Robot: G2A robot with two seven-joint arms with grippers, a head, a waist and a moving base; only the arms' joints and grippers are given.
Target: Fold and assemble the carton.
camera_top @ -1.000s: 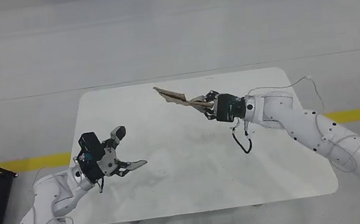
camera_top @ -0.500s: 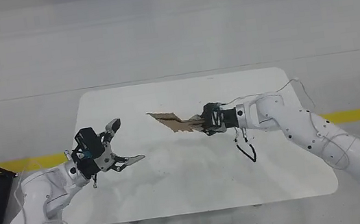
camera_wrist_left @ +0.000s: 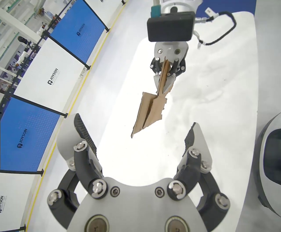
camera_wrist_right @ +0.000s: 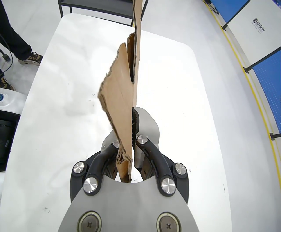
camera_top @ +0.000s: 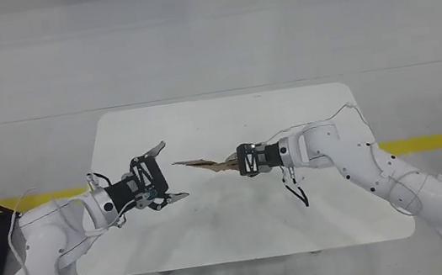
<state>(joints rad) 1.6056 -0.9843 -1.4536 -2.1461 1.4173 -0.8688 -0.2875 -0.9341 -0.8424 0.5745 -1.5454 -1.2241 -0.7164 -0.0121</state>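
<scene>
A flat, folded brown carton (camera_top: 201,164) hangs edge-on above the middle of the white table (camera_top: 333,207), clear of the surface. My right gripper (camera_top: 231,162) is shut on one end of it, and the cardboard (camera_wrist_right: 123,94) sticks out between its pads. The carton's free end (camera_wrist_left: 149,112) points toward my left gripper (camera_top: 162,173), which faces it with its fingers (camera_wrist_left: 84,134) spread open and nothing between them. A short gap separates the left fingertips from the cardboard. In the left wrist view the right gripper (camera_wrist_left: 168,73) pinches the carton's far end.
A loose black cable (camera_top: 298,186) dangles from the right arm over the table. Blue and white barrier panels (camera_wrist_left: 44,72) line the floor beyond a yellow stripe. A black frame (camera_wrist_right: 96,6) stands past the table's far end.
The right gripper has carried the carton down from the table's far part toward its middle and turned it level. The left gripper has swung toward the carton's free end.
</scene>
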